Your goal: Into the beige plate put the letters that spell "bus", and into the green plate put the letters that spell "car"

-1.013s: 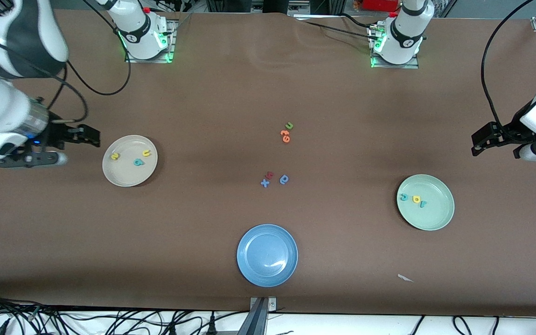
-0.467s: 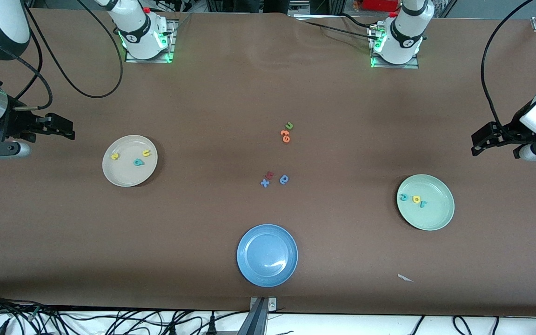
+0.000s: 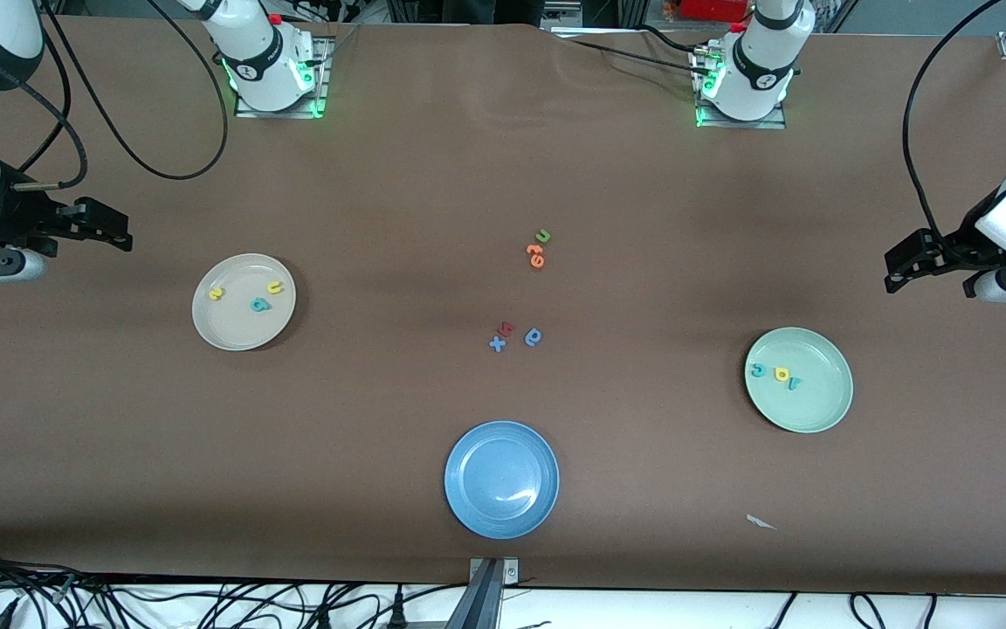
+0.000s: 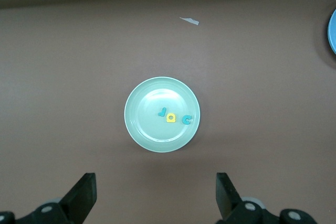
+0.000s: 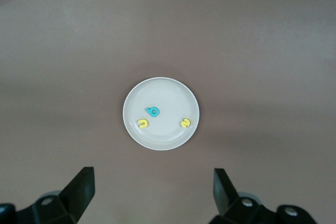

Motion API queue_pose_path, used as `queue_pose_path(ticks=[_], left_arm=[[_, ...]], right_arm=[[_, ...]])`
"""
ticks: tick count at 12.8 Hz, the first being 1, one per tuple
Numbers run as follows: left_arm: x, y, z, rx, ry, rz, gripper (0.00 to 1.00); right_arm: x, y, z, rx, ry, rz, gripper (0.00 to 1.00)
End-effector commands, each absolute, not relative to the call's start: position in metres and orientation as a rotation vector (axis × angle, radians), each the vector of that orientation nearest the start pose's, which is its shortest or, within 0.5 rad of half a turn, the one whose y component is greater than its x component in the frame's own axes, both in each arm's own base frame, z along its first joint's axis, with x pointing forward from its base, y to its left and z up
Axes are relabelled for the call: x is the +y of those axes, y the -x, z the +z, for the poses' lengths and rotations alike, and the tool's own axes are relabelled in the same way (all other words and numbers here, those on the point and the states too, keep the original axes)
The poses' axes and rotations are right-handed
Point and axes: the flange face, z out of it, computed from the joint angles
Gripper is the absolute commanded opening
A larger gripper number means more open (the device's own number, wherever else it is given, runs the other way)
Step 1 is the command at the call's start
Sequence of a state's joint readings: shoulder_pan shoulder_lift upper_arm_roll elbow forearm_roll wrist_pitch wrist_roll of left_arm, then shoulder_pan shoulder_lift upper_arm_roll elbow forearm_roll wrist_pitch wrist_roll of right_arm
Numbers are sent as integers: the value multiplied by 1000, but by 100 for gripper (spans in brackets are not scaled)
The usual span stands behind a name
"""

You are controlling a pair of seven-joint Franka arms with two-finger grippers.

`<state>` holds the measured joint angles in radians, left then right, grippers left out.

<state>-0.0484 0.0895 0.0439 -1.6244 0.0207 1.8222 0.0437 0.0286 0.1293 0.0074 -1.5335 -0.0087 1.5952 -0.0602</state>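
The beige plate [image 3: 237, 330] lies toward the right arm's end of the table and holds a teal "b" [image 3: 259, 304], a yellow "u" [image 3: 274, 286] and a yellow "s" [image 3: 216, 293]. The green plate [image 3: 809, 406] lies toward the left arm's end and holds a teal "c" [image 3: 757, 370], a yellow "a" [image 3: 782, 375] and a teal "r" [image 3: 795, 383]. My right gripper [image 3: 110, 229] hangs open and empty over bare table beside the beige plate [image 5: 163, 137]. My left gripper [image 3: 900, 266] waits open and empty over bare table beside the green plate [image 4: 147, 129].
An empty blue plate [image 3: 501, 479] sits near the front edge. Mid-table lie a green "u" [image 3: 542, 236], orange letters [image 3: 535, 255], a blue "x" [image 3: 497, 343], a red letter [image 3: 507, 328] and a blue rounded letter [image 3: 534, 336]. A paper scrap [image 3: 761, 521] lies nearer the camera than the green plate.
My right arm has drawn back from the beige plate's rim toward its own end of the table, still open. The left arm and all letters have stayed put.
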Motion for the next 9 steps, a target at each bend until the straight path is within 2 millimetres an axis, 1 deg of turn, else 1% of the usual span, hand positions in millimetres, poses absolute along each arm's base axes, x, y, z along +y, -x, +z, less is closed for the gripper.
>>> queue_pose_path(ticks=[1,2,5,7,9], left_arm=[[-3,-600,573,73,3131,-161,100],[-3,-600,573,75,3130,-161,100],[-3,-600,573,75,3130,-161,100],[-3,-600,573,73,3130,-161,100],[-4,-600,573,75,3131,-161,100]], right_arm=[[18,-586,575,-178,3136,108,100],[15,-586,576,-174,3138,104,100],[15,-583,584,-176,3136,135,100],[16,-582,583,-169,3135,154,100],[13,-582,583,-166,3140,155,100]])
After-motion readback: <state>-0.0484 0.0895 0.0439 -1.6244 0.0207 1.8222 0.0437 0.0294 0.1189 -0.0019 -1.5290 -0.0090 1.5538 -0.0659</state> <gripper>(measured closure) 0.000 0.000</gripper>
